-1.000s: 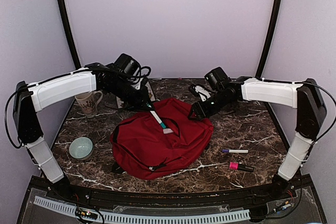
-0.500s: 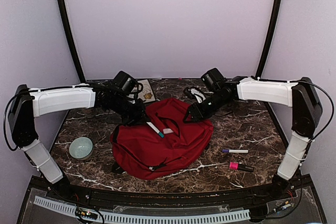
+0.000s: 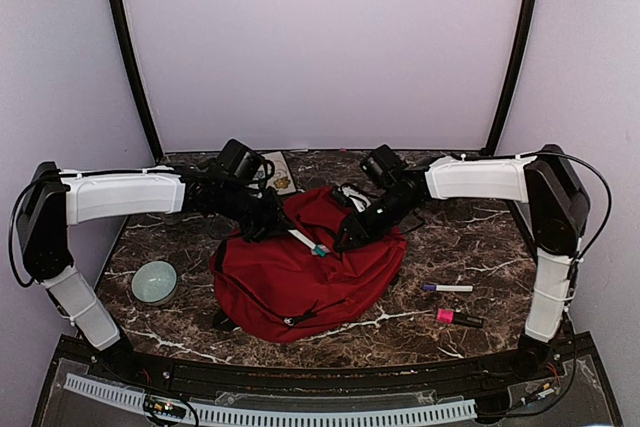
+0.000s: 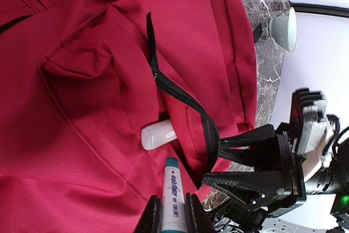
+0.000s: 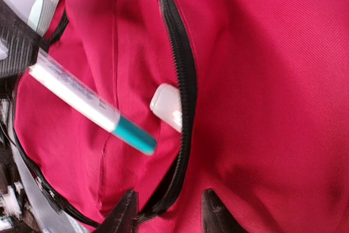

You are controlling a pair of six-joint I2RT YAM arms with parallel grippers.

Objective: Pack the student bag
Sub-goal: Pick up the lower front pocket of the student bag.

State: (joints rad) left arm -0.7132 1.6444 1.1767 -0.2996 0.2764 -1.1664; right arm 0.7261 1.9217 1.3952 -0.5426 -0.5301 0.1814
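In the top external view, the dark-red student bag point(image 3: 300, 292) is laid at the centre of the marble table point(image 3: 470, 237). In the left wrist view, a teal-capped marker point(image 4: 172, 192) is pinched by the left gripper point(image 4: 170, 219) at the lower centre, pointing toward a white item point(image 4: 158, 135) in the open zip point(image 4: 180, 96). In the right wrist view, the right gripper point(image 5: 169, 214) is spread astride the zip at the bottom of the frame.

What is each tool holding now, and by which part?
The left tool holds the teal-capped marker by its white barrel. The right tool, open over the student bag, holds nothing.
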